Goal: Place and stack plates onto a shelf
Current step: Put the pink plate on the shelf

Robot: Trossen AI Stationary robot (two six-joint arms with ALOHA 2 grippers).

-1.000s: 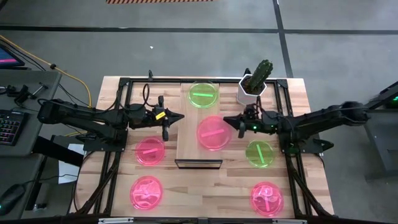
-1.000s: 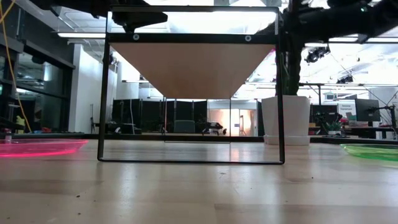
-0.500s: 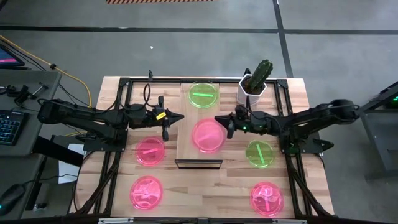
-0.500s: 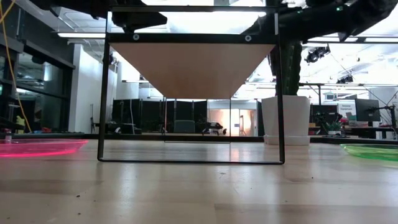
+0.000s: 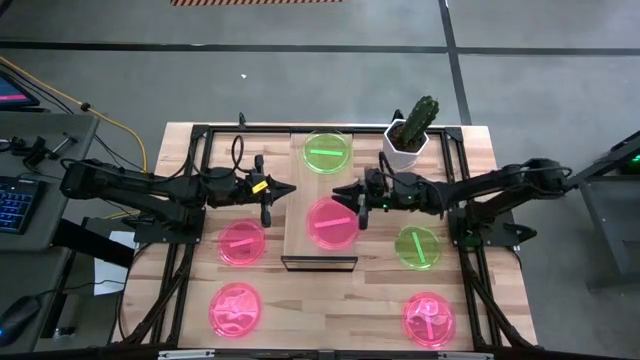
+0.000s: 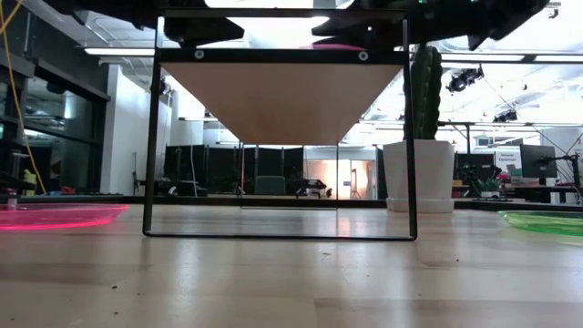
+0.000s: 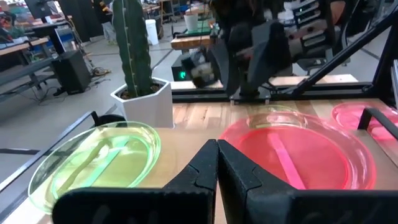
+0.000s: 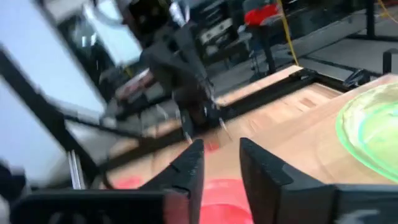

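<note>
Currently: right gripper [image 5: 356, 205] at the pink plate [image 5: 331, 224] on the shelf [image 5: 298, 180].
Jaws parted over the plate's rim nearest the right arm; they do not grip it. Plate mid-shelf, green plate [image 5: 327, 152] at the far end along the shelf's long axis. Left gripper [image 5: 270, 201] clenched, empty, beside the shelf's opposite edge.

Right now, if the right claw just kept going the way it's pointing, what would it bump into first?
Probably the left gripper, shut, facing the right gripper across the shelf. The right gripper hangs open above the pink plate there; heights are hard to judge.
</note>
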